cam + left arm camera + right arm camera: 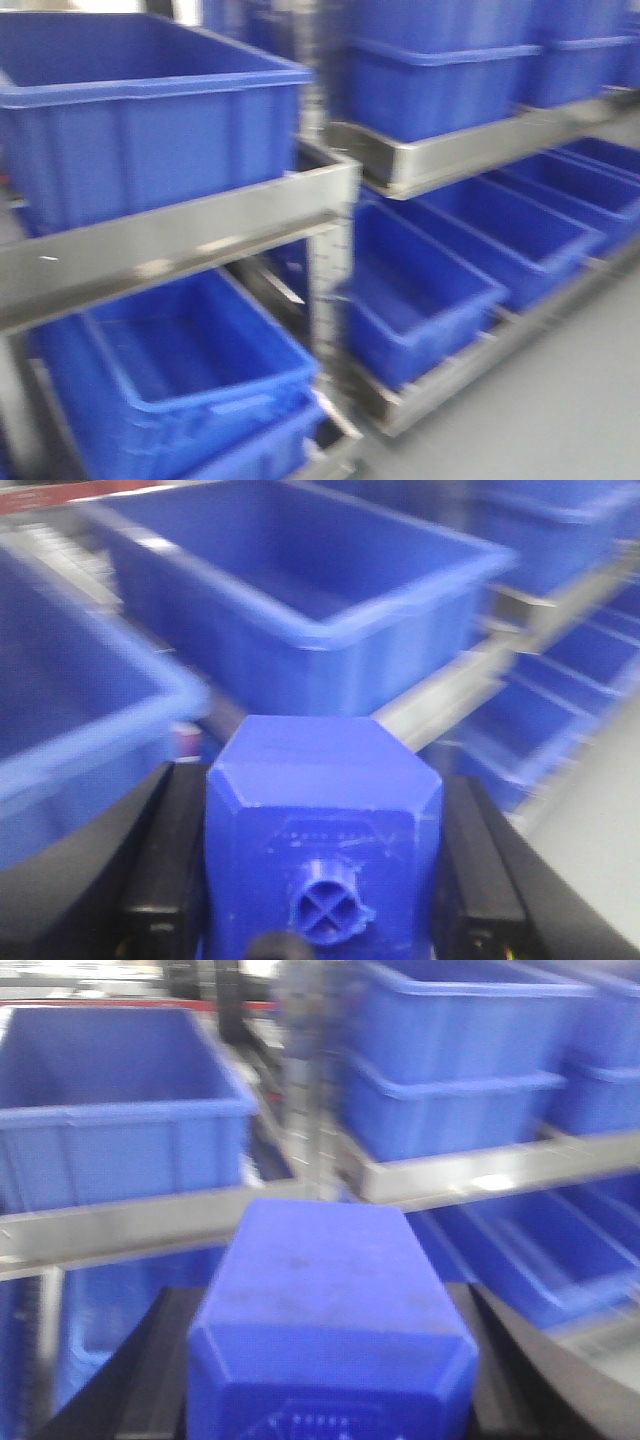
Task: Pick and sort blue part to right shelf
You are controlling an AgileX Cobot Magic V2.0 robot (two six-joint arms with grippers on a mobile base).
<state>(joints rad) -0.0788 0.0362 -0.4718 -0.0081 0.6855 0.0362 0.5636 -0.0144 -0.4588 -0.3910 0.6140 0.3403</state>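
Note:
Each gripper holds a blue part. In the left wrist view my left gripper [325,870] is shut on a blue part [325,790], with the stubby neck [332,912] facing the camera and black fingers [165,860] pressed on both sides. The right wrist view shows my right gripper [330,1380] shut on a second blue part [325,1280], held between black fingers [150,1370]. The right shelf [450,152], a grey steel rack with blue bins, stands ahead. Neither gripper appears in the front view. All views are motion-blurred.
A left rack rail [170,235] carries a large blue bin [140,120] above a lower bin [180,360]. A steel upright [328,280] separates the racks. Lower right-shelf bins [420,290] slope toward the grey floor [580,400]. Open bins [300,590] [110,1100] sit ahead of both wrists.

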